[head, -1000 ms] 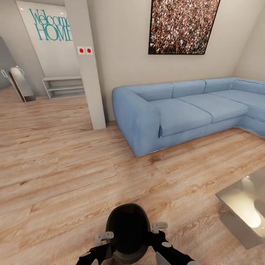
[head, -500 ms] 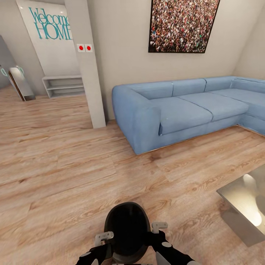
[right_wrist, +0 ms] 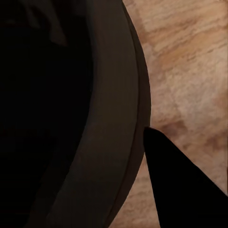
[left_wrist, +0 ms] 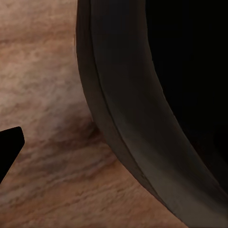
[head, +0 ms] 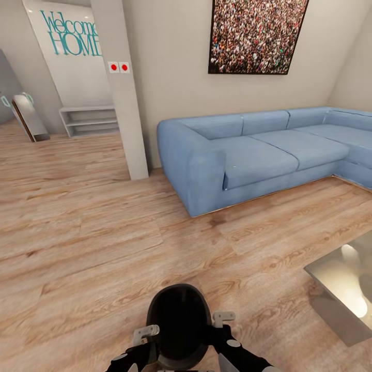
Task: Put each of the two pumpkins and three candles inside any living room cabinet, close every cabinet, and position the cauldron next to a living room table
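The black-grey cauldron (head: 179,323) hangs low in front of me in the head view, mouth up, above the wooden floor. My left gripper (head: 146,332) holds its left rim and my right gripper (head: 223,316) holds its right rim. The left wrist view has the cauldron's thick rim band (left_wrist: 142,95) close up, with one dark fingertip (left_wrist: 8,147) outside it. In the right wrist view a dark fingertip (right_wrist: 180,180) lies against the outside of the rim (right_wrist: 104,118). A corner of the glossy table (head: 336,279) reaches in at the right. Pumpkins, candles and cabinet are out of view.
A long blue corner sofa (head: 248,150) stands ahead on the right, against the wall under a large picture (head: 256,36). A white pillar (head: 124,103) rises left of it, with a low white shelf (head: 88,121) behind. Open wooden floor (head: 93,243) spreads to the left and ahead.
The whole picture shifted slightly a second ago, so the camera moved; the cauldron stays in the same place between both grippers. Nothing differs over the last half second.
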Robot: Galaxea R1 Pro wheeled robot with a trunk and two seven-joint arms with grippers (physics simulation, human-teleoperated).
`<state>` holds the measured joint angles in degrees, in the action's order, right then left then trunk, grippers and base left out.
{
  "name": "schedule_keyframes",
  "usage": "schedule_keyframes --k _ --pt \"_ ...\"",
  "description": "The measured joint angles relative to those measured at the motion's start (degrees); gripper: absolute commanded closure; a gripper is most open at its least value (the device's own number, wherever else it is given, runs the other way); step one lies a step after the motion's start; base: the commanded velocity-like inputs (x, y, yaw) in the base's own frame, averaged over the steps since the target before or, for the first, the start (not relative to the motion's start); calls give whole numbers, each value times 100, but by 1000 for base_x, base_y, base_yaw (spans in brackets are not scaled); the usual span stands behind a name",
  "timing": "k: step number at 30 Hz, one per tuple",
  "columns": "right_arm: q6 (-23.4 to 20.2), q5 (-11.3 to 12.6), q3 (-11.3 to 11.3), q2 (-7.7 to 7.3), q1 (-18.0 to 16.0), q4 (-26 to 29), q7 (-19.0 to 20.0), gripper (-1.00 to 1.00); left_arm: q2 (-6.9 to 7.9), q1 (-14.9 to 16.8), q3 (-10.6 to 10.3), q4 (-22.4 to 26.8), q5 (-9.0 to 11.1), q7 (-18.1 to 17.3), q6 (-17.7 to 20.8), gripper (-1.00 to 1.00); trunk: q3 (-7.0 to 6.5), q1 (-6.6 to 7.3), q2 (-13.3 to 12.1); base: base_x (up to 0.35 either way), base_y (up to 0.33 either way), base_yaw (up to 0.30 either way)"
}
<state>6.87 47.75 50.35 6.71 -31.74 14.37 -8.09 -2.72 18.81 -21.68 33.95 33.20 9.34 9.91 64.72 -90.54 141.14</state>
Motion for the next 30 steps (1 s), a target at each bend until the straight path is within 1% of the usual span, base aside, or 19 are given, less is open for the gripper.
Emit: schedule_keyframes --k 2,3,8,9,13,16,23,26,27,28,30 --pt "12 -48 -79 -6 -6 -7 -42 100 3 -4 14 -4 -21 14 4 -100 0 0 0 0 0 0" --pt "7 -2 -45 -4 -3 -7 -21 100 3 -3 16 -5 -20 15 -1 -100 1 -1 0 0 0 0" --pt "7 0 -52 -4 -1 -8 -25 100 4 -3 23 -5 -13 17 -40 -100 1 -1 0 0 0 0" --pt "6 0 -52 -4 -2 -8 -24 100 4 -3 22 -5 -12 17 -44 100 1 -1 0 0 0 0" --pt "7 -16 -39 -3 -2 -4 -20 100 1 -2 17 -1 4 7 -51 100 0 0 0 0 0 0" --pt "6 9 -48 -4 -2 -10 -25 100 8 0 47 -3 -58 28 -49 100 0 0 0 0 0 0" --pt "17 22 -61 -6 -2 -17 -34 100 17 1 68 -3 -96 30 -58 100 0 0 0 0 0 0" --pt "21 62 -83 -7 -3 -25 -34 100 22 -4 59 -10 -54 29 -152 100 1 -1 0 0 0 0" --pt "25 57 -104 -7 -3 -31 -31 100 23 -5 60 -13 -50 32 -196 100 2 -1 -1 0 0 0" --pt "26 -2 -133 -8 -5 -17 -46 100 24 -6 55 -15 -37 28 -226 100 1 -1 -1 0 0 0" --pt "26 3 -148 -7 -5 -17 -51 100 23 -7 52 -15 -21 25 -258 100 1 -1 -1 0 0 0"
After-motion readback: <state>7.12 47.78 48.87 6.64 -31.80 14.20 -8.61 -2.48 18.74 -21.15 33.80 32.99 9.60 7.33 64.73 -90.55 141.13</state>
